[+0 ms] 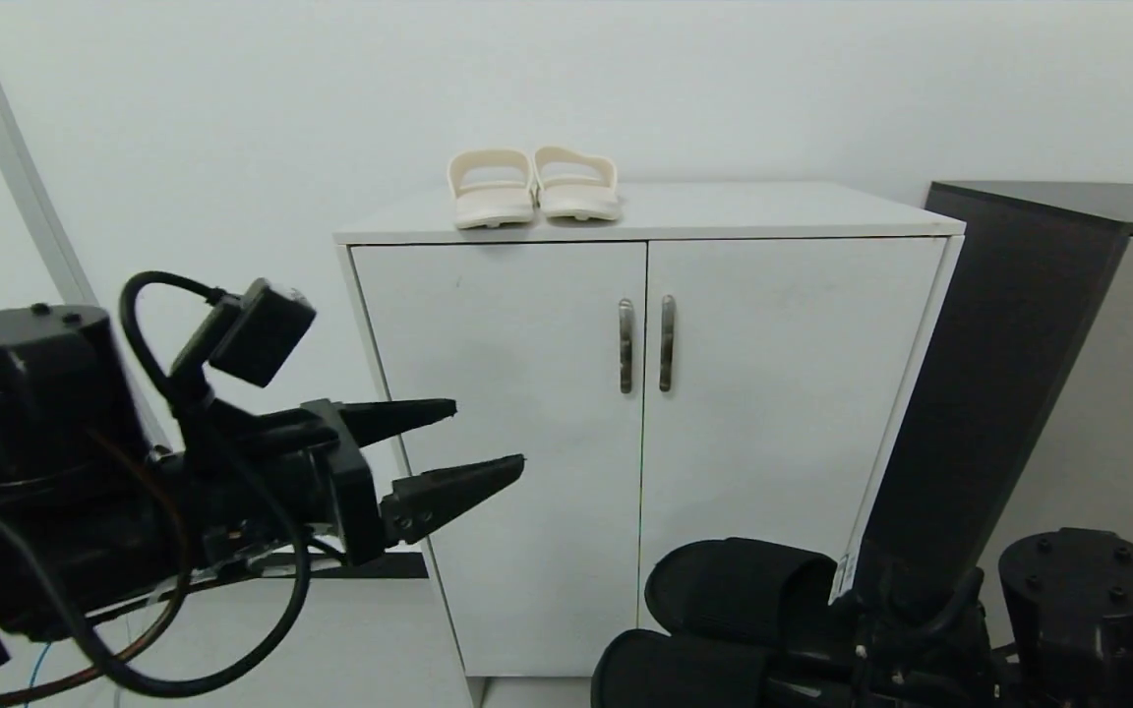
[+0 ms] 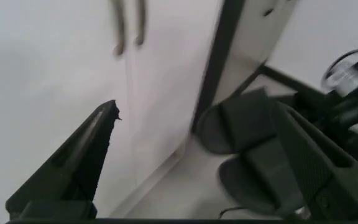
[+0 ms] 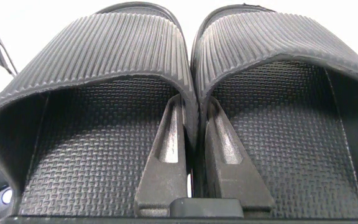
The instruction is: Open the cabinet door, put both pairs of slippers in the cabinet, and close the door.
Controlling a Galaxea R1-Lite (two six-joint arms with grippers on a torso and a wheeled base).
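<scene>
Plain white wall (image 1: 232, 108), dark side unit (image 1: 1009, 374)

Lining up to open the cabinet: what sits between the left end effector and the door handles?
Nothing: in the head view, only bare left door panel separates the left end effector from the door handles.

Two black ribbed rubber slippers (image 3: 104, 56) sat side by side mid-frame; the right gripper (image 3: 193, 106) clamped their adjoining inner walls.

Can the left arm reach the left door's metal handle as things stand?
Probably yes: the open left pincer hangs before the closed white cabinet door, below its slim vertical metal handle, with nothing between them.
</scene>
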